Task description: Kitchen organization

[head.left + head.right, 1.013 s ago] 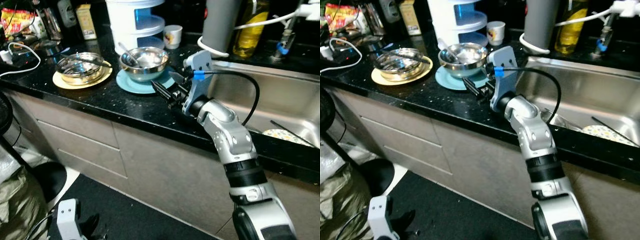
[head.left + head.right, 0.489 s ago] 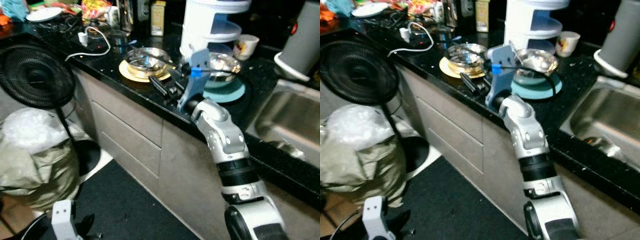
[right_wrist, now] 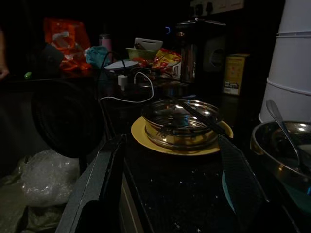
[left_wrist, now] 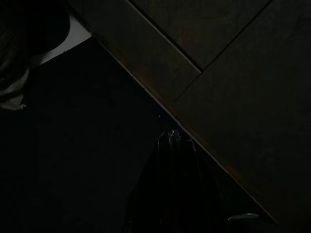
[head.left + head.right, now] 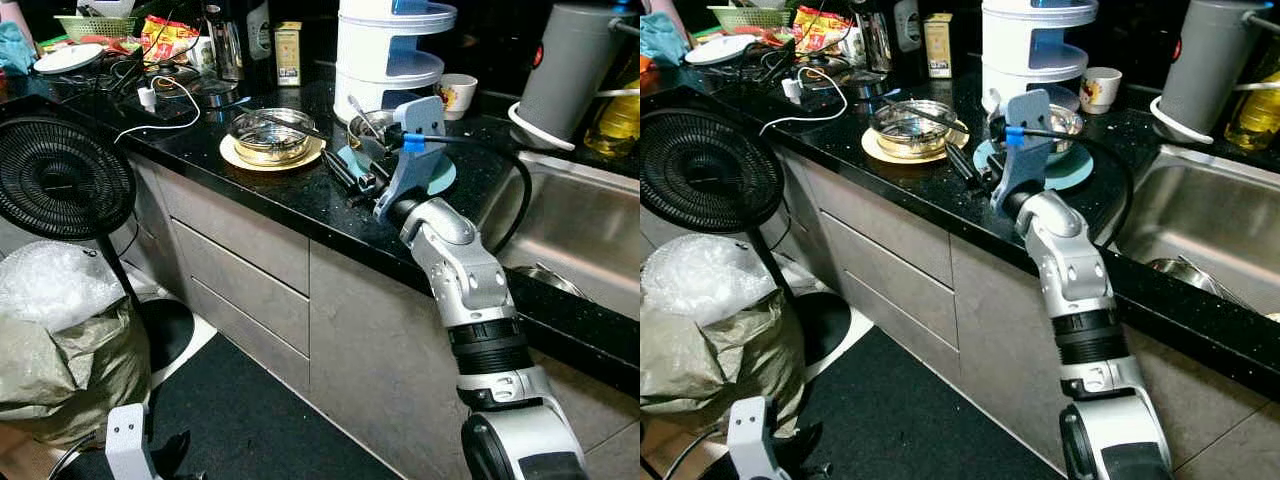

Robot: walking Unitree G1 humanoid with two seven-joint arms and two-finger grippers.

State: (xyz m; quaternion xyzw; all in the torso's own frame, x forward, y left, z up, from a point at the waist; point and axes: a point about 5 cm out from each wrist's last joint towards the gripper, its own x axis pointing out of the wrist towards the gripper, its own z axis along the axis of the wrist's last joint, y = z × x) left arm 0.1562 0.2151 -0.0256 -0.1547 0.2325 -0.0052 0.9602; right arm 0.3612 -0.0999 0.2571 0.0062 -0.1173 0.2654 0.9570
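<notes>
Two steel bowls sit on the black speckled stone desk [image 5: 250,195], each on its own plate: a shallow steel bowl [image 5: 266,134] on a round yellow plate [image 5: 235,157], and a second steel bowl with a spoon in it [image 5: 1065,120] on a round light-blue plate [image 5: 440,178], partly hidden behind the arm. A stacked white container [image 5: 392,50] stands just behind the second bowl.

The right claw [image 5: 349,172] hangs above the desk's front edge, between the two plates, its long black fingers spread with nothing between them. In the right wrist view those fingers frame the yellow plate and its bowl straight ahead, with a dark utensil [image 3: 206,119] lying slantwise across that bowl's rim, one end angled towards the claw. The bowl with the spoon [image 3: 284,155] lies off to the side of that line.

The left claw [image 4: 175,145] hangs idle down by the cabinet fronts, fingers pressed together.

Judging from this, the right arm is far nearer, and the bowl on the yellow plate lies directly along its reach.
</notes>
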